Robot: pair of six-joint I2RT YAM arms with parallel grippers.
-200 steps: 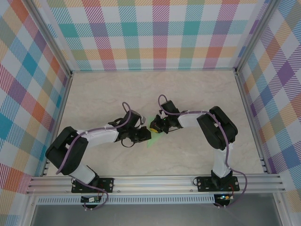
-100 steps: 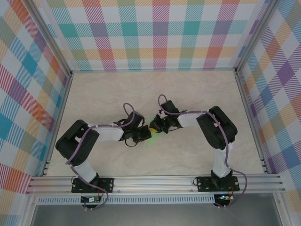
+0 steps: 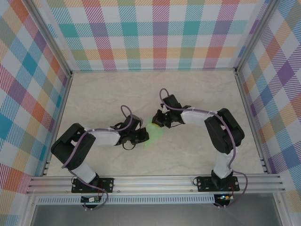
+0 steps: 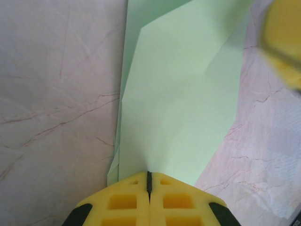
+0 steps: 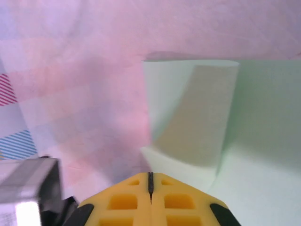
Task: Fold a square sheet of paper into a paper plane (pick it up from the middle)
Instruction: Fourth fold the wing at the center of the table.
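The square sheet of paper (image 3: 154, 133) is pale mint green and partly folded, with angled flaps, lying between the two grippers at the middle of the table. In the left wrist view the paper (image 4: 178, 94) runs straight into my left gripper (image 4: 148, 175), whose yellow jaws are shut on its near edge. My left gripper (image 3: 144, 136) sits at the paper's left side. My right gripper (image 3: 156, 121) is at the paper's far edge. In the right wrist view a raised folded flap (image 5: 197, 108) meets my right gripper (image 5: 150, 176), shut on the paper. One right fingertip (image 4: 282, 42) shows beyond the sheet.
The marble-patterned table (image 3: 117, 94) is walled by plaid panels on the left, back and right. An aluminium rail (image 3: 155, 181) carrying both arm bases runs along the near edge. Part of the left arm (image 5: 28, 193) shows at the lower left of the right wrist view.
Both grippers have closed fully. The right gripper has moved a little toward the back wall, and more of the green paper shows between the two grippers. The left arm's elbow has shifted.
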